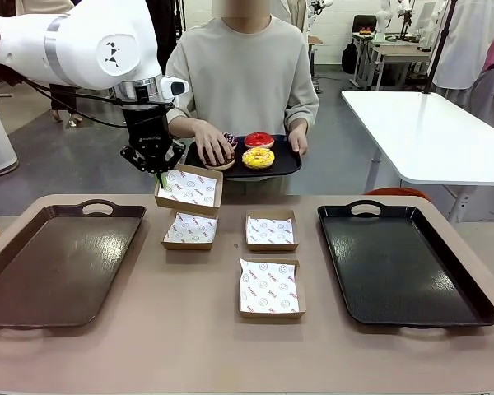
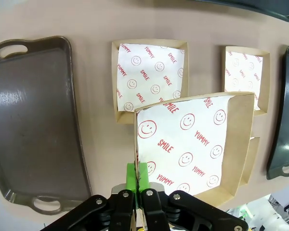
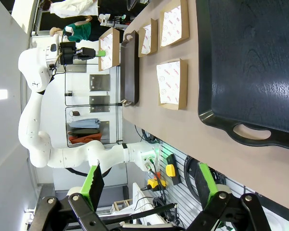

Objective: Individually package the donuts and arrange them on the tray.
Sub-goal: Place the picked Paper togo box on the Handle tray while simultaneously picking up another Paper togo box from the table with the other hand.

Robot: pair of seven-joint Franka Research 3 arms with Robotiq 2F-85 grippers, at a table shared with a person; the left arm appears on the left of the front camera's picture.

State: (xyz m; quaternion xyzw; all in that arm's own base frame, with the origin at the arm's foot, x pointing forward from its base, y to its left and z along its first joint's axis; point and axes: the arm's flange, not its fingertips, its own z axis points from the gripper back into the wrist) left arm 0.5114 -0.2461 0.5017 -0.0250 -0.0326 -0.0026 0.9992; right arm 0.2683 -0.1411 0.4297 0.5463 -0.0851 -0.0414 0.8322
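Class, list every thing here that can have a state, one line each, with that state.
Left tool: shut on held box's wall.
Right tool: open.
Held box: lifted, tilted, open.
Other boxes: open, lying flat.
Brown tray: lying flat.
Black tray: lying flat.
Donuts: unboxed; a hand is on one.
Small tray: held up by person, loaded.

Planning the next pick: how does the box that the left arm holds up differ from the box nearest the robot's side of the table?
The lifted box hangs tilted above the table, while the near box lies flat on it. The left jaws are shut on the lifted box's rim; nothing touches the near box. Both are brown cardboard, lined with printed paper, and empty.
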